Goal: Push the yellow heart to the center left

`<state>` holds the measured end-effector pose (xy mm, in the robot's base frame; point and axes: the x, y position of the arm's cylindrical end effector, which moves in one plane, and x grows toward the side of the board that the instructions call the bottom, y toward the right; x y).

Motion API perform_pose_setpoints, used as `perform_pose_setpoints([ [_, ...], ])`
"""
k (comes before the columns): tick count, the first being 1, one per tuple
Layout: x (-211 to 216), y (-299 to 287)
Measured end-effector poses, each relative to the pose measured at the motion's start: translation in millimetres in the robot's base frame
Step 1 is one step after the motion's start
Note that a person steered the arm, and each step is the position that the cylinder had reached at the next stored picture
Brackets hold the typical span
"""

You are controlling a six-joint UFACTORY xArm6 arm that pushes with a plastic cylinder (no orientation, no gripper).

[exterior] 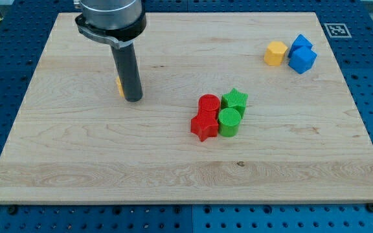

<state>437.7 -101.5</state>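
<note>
My rod comes down from the view's top left and my tip (133,99) rests on the board left of its middle. A sliver of a yellow block (119,86) shows just behind the rod on its left side, touching it. Most of this block is hidden by the rod, so I cannot make out its shape. It lies in the board's left half, a little above mid-height.
A red cylinder (208,103), a red star (203,125), a green star (236,99) and a green cylinder (228,121) cluster right of centre. A yellow hexagon (276,53) and two blue blocks (300,44) (302,59) sit at top right. The wooden board (76,162) ends at blue framing.
</note>
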Motion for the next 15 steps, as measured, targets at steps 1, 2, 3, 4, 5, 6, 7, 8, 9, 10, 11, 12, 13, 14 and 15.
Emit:
perform_pose_setpoints([
  [1,-22,8],
  [2,-58,8],
  [3,-65,8],
  [4,-72,2],
  [5,-72,-6],
  [6,-72,-14],
  [7,-72,-26],
  [8,-72,-36],
  [9,-72,-39],
  [10,-72,-39],
  [11,-72,-35],
  [12,-71,-35],
  [13,-62,-35],
  [14,-52,-35],
  [15,-50,-35],
])
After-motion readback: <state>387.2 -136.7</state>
